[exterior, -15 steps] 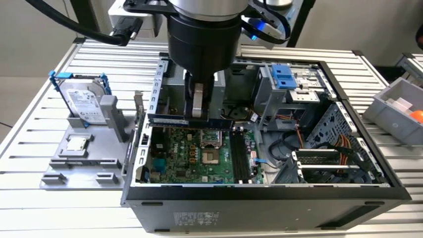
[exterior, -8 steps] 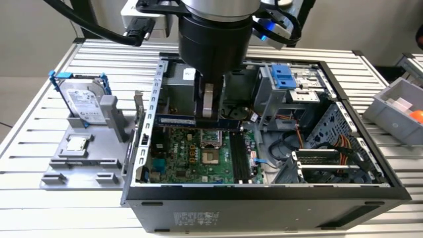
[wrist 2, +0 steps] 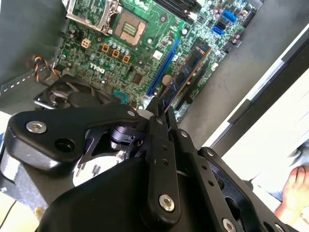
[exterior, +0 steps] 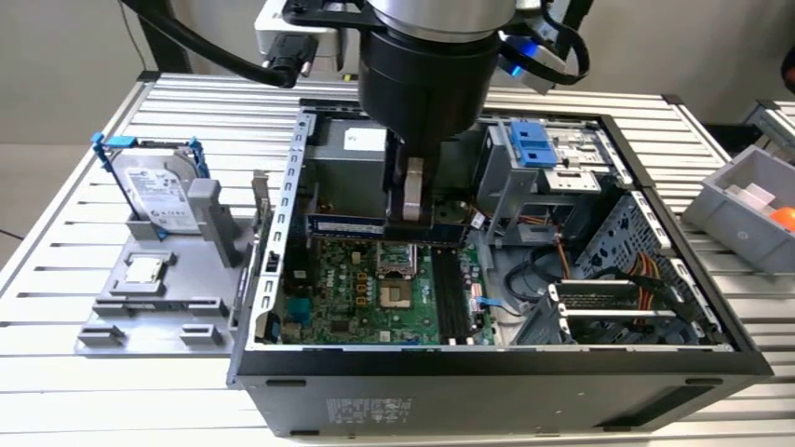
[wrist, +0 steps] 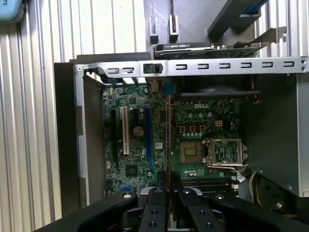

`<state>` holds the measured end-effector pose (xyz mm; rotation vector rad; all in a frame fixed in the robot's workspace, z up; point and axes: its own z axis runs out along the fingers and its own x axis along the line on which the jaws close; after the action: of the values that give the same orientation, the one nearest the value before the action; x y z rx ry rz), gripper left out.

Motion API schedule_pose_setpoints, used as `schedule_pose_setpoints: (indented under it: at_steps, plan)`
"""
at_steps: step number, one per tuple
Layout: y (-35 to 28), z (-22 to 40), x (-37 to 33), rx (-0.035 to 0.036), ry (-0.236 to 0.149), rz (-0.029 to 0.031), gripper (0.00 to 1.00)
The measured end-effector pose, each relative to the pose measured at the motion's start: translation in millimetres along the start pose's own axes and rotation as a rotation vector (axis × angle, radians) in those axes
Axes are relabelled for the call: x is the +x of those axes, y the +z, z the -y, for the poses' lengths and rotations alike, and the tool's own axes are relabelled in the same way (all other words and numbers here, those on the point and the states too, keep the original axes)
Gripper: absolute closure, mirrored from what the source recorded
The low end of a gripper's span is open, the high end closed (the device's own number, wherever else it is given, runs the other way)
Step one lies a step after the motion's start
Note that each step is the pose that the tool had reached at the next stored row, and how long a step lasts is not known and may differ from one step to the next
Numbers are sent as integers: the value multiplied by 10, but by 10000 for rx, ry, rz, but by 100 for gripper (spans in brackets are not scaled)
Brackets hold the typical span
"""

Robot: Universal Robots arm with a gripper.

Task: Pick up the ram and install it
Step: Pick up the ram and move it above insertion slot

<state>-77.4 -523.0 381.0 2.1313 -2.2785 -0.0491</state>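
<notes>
The ram (exterior: pixel 360 224) is a thin bluish-green stick held level over the back part of the green motherboard (exterior: pixel 354 312), inside the open computer case (exterior: pixel 497 363). My gripper (exterior: pixel 408 220) is shut on the stick near its middle, and it hangs just behind the CPU socket (exterior: pixel 397 259). In the first wrist view the ram (wrist: pixel 167 140) shows edge-on as a thin line running out from the gripper (wrist: pixel 167 187). In the second wrist view the ram (wrist 2: pixel 186 72) sticks out past the gripper (wrist 2: pixel 161 110) over the board. The black memory slots (exterior: pixel 452 298) lie beside the socket.
A silver hard drive in a blue bracket (exterior: pixel 155 186) stands on a grey fixture (exterior: pixel 149 317) at the exterior view's left, with a small square chip (exterior: pixel 147 270) on it. A grey bin (exterior: pixel 746 200) sits at the right. A hand (wrist 2: pixel 295 189) shows beyond the case.
</notes>
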Motion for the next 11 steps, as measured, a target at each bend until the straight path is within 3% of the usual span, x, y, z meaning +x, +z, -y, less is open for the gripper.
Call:
schedule_pose_setpoints:
  at_steps: [11]
  plan:
    - [-6, 153, -10, -3, 1, 0, 100]
